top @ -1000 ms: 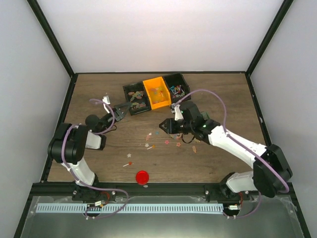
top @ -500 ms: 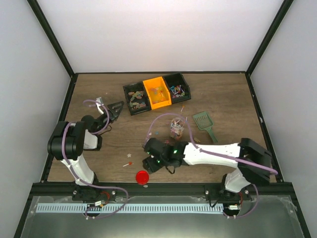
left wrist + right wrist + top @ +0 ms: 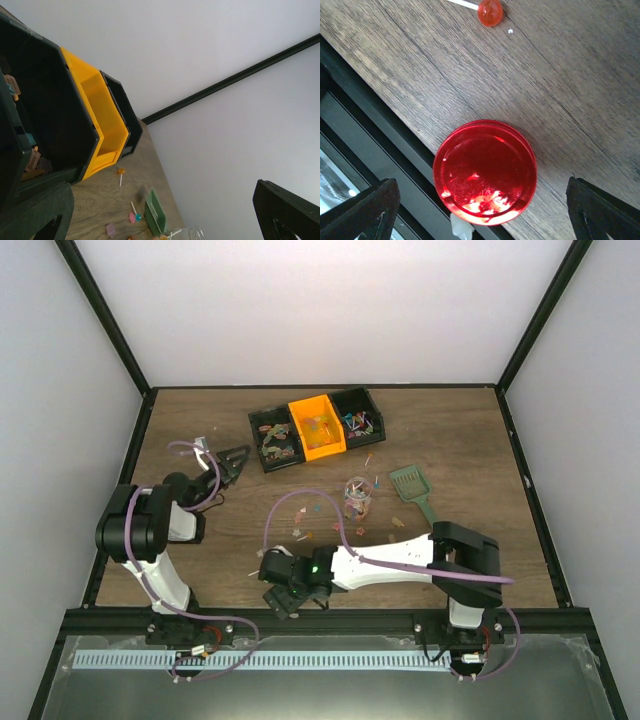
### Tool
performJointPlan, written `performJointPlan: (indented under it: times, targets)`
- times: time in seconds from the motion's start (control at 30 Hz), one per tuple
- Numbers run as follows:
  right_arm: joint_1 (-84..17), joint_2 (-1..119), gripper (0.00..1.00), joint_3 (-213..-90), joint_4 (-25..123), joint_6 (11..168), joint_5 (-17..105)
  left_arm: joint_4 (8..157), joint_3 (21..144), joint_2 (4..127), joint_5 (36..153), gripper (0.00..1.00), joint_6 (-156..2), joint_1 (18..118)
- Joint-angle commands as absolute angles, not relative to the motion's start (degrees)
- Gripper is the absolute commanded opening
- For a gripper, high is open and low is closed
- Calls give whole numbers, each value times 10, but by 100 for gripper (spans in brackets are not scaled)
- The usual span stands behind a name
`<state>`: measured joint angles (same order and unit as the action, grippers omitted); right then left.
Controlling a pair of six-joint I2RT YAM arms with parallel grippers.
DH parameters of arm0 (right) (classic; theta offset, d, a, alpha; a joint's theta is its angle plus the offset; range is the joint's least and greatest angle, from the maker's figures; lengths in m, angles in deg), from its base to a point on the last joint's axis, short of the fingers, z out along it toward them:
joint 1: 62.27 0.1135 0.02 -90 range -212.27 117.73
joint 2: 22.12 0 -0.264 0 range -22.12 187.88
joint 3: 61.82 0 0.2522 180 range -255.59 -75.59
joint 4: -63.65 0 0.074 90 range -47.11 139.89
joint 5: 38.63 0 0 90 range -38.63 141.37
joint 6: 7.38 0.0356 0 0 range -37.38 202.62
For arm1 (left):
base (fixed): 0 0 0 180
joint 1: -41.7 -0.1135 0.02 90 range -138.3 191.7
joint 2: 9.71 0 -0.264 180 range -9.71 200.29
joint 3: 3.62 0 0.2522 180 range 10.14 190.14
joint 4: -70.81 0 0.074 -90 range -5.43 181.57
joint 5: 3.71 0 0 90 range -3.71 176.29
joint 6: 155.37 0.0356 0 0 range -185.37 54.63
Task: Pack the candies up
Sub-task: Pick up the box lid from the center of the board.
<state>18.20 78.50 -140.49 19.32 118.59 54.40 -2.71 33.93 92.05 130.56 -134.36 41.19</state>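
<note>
Loose candies lie scattered on the wooden table around a small clear jar that holds some more. Further candies fill the black bins. My right gripper hangs low at the table's front edge, open, covering the red lid from above. In the right wrist view the round red lid lies flat between the wide-apart fingers of my right gripper, untouched, with a red lollipop beyond it. My left gripper is open and empty, left of the bins. Its wrist view shows an orange lollipop.
A yellow bin sits between the two black ones at the back. A green slotted scoop lies right of the jar. The black frame rail runs right beside the lid. Grey walls close in the table.
My right arm has swung from beside the jar down to the front edge, over the red lid, and its jaws have opened wide. The left gripper drew back slightly from the bins.
</note>
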Motion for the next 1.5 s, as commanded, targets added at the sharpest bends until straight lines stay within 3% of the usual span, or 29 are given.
performJointPlan:
  times: [0.0, 0.7, 1.23, 1.47]
  targets:
    - [186, 795, 94, -1429, 177, 1183, 554, -169, 335, 926, 1317, 100, -1343, 406]
    - [188, 840, 80, -1448, 174, 1177, 553, -169, 340, 931, 1323, 100, -1346, 398]
    - [194, 856, 79, -1459, 148, 1182, 580, -170, 342, 937, 1328, 100, -1348, 396]
    - [194, 849, 70, -1461, 144, 1187, 582, -170, 344, 938, 1330, 100, -1349, 396]
